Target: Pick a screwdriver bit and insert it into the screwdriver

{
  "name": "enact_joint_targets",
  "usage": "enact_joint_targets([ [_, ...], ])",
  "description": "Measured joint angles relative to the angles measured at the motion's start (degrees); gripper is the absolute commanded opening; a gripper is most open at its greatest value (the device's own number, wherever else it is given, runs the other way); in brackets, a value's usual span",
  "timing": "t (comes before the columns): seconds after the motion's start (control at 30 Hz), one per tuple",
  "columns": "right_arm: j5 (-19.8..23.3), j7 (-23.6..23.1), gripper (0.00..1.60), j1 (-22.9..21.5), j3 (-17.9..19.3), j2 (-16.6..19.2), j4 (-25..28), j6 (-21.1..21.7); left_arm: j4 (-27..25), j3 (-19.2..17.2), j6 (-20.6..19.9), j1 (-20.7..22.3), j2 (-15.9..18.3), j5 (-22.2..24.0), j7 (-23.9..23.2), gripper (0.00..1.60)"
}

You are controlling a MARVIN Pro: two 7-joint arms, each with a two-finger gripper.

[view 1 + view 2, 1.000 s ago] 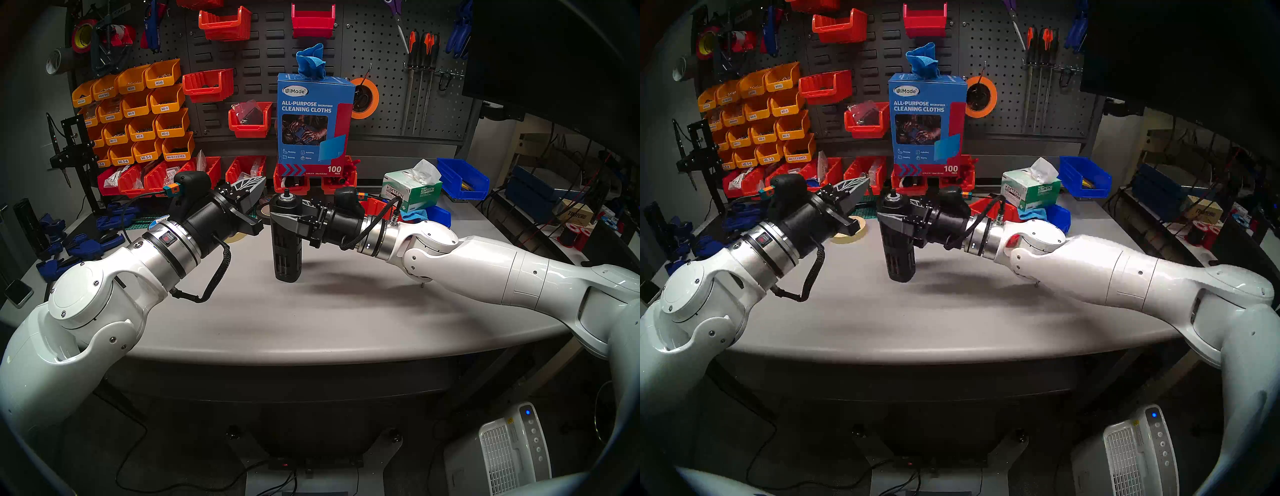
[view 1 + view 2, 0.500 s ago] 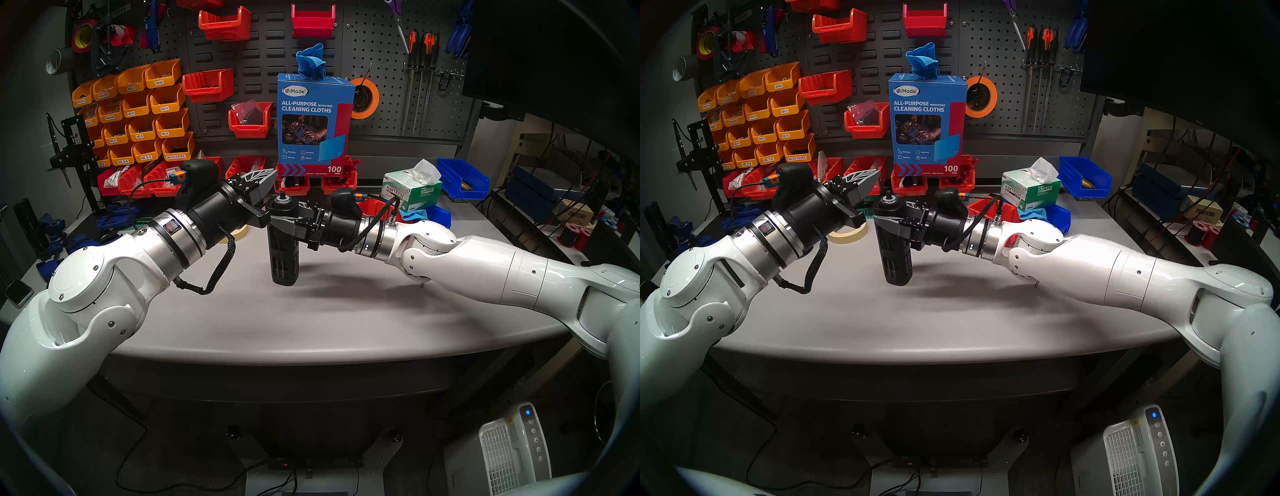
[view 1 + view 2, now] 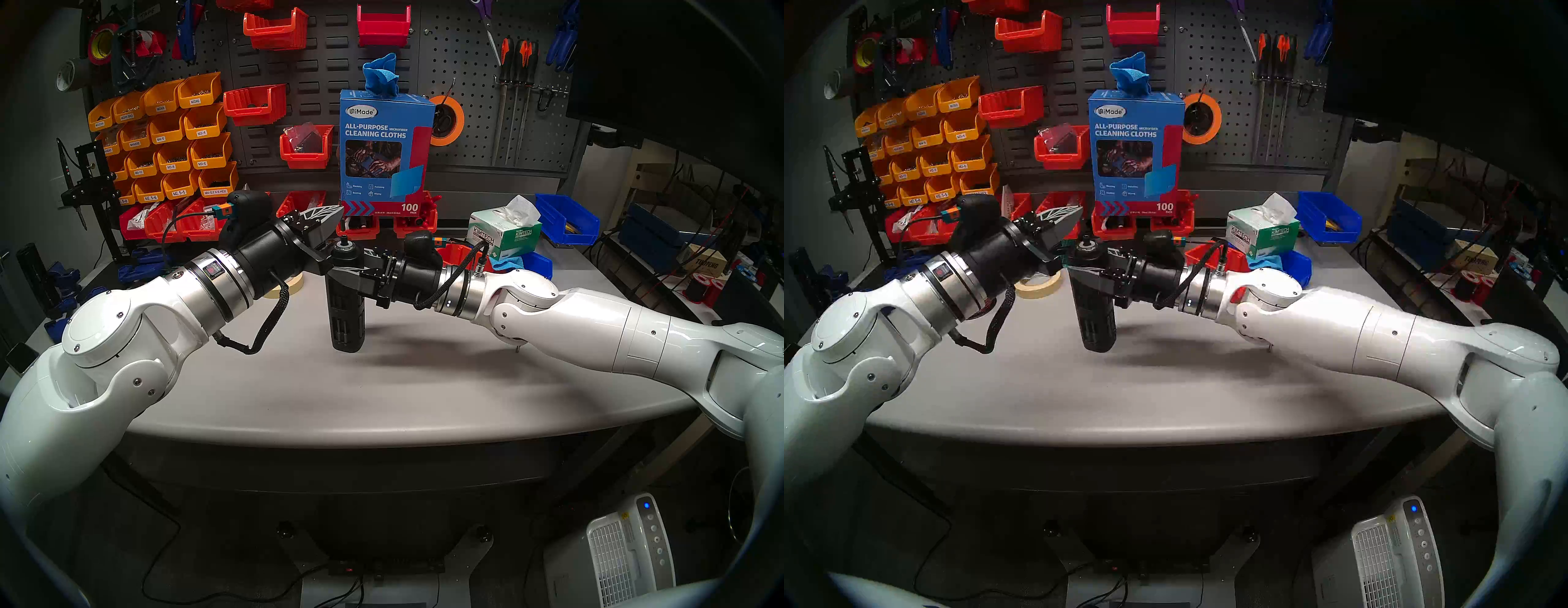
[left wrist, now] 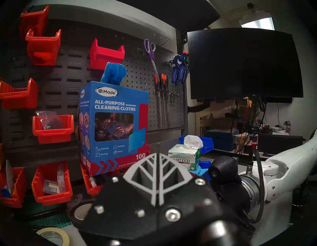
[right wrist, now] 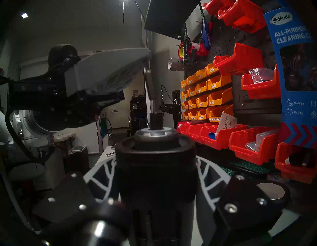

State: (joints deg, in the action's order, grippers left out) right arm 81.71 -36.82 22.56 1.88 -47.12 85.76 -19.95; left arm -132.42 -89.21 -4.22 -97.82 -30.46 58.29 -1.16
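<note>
My right gripper [image 3: 345, 263] is shut on the screwdriver [image 3: 345, 314], a tall black slotted cylinder. It holds it by the upper part, nearly upright, base close to the grey table [image 3: 382, 395]; I cannot tell if it touches. Its top socket [image 5: 155, 120] faces up. My left gripper [image 3: 337, 212] is shut, its tip just up and left of the socket. In the left wrist view a thin dark screwdriver bit [image 4: 157, 147] sticks out from the closed fingertips [image 4: 154, 157]. The head views do not show the bit.
A tape roll [image 3: 292, 284] lies behind the left wrist. A blue cleaning-cloth box [image 3: 386, 148], red bins [image 3: 305, 148] and a Kimtech tissue box [image 3: 505, 233] stand at the back. A small pin [image 3: 516, 349] stands under the right forearm.
My left arm has moved right and up, bringing its shut fingers close to the screwdriver's top. My right gripper has shifted the screwdriver slightly left.
</note>
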Motion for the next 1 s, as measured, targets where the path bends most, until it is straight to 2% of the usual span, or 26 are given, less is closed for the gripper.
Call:
enact_joint_targets([
  [0.43, 0.1, -0.2, 0.55, 0.0, 0.0, -0.2, -0.3, 0.1, 1.0, 1.6, -0.4, 1.2, 0.1, -0.3, -0.3, 0.0],
  [1.0, 0.4, -0.4, 0.55, 0.0, 0.0, -0.6, -0.7, 0.1, 1.2, 1.7, -0.8, 1.6, 0.0, -1.3, 0.1, 0.0],
])
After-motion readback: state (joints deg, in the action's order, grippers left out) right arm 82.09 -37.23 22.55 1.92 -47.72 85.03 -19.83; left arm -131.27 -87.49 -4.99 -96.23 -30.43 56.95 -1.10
